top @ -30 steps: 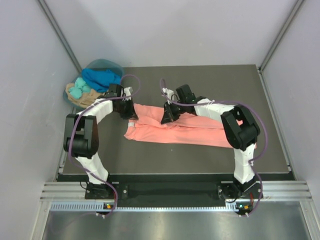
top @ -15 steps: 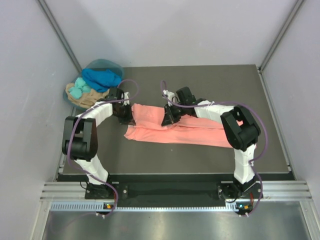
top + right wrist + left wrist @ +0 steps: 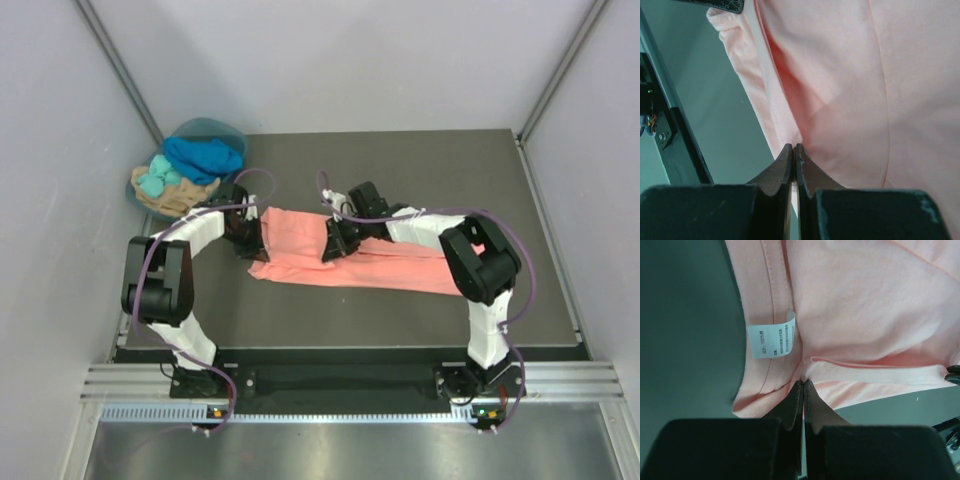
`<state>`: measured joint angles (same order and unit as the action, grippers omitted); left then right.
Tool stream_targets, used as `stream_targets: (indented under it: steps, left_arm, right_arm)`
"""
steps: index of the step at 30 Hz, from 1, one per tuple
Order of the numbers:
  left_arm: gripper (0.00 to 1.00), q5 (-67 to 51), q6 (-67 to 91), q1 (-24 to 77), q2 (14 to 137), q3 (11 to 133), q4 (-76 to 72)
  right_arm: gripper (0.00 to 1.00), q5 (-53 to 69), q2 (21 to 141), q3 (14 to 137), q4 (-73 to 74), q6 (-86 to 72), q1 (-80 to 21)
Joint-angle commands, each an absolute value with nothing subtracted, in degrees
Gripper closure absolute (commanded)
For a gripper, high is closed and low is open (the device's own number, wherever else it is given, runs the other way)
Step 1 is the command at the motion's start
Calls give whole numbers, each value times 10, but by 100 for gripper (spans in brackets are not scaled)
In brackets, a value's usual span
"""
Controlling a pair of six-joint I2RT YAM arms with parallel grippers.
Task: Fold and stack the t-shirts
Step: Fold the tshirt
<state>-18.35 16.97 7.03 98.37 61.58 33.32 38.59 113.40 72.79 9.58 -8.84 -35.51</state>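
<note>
From the top camera, I am seeing the salmon-pink shirt (image 3: 300, 262) lying mid-table (image 3: 450, 170), its long axis running left to right, with the right end sitting a little nearer than the left. The left gripper (image 3: 250, 235) is working at the shirt's left end and the right gripper (image 3: 333, 245) at the near edge of its top layer, nearer the middle. The royal blue shirt (image 3: 205, 155), turquoise shirt (image 3: 155, 182) and tan shirt (image 3: 165, 200) are waiting in a heap in the teal basket (image 3: 205, 128) at the far-left corner.

On the left wrist camera, the fingertips (image 3: 795, 405) are pressing together on a thin fold of pink cloth, just beside the white care label (image 3: 779, 341) on the stitched edge.

On the right wrist camera, the fingertips (image 3: 782, 165) are likewise closing tight on the shirt's seamed edge, with only a sliver of fabric between them.

I am judging both pinches as shallow, so either could be slipping off under tension. If I am moving one arm faster than the other, the fold could be skewing. I cannot tell how many layers each is gripping.
</note>
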Motion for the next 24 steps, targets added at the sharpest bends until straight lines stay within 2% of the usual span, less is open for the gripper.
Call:
stream_targets:
  steps: [1, 5, 6, 7, 9, 10, 13, 18, 24]
  left_arm:
    - [100, -169, 178, 72, 959, 606, 360]
    - [99, -156, 183, 72, 965, 607, 377]
    - [95, -152, 183, 72, 966, 613, 390]
    - [92, -147, 185, 72, 963, 617, 397]
    - [85, -116, 198, 72, 955, 633, 417]
    - [77, -106, 204, 72, 942, 640, 430]
    - [69, -91, 232, 72, 919, 671, 432]
    - [66, -129, 256, 72, 924, 723, 374]
    - [66, -217, 274, 73, 1033, 793, 288]
  right_arm:
    - [100, 382, 1103, 720, 82, -91, -367]
    - [98, 374, 1100, 715, 83, -91, -367]
    - [94, 368, 1098, 715, 91, -90, -367]
    - [86, 356, 1096, 715, 97, -89, -367]
    - [76, 339, 1087, 722, 128, -87, -367]
    - [70, 318, 1082, 722, 140, -87, -367]
    - [65, 259, 1046, 717, 182, -108, -367]
    - [63, 189, 955, 677, 202, -177, -322]
    - [66, 84, 919, 636, 218, -226, -209]
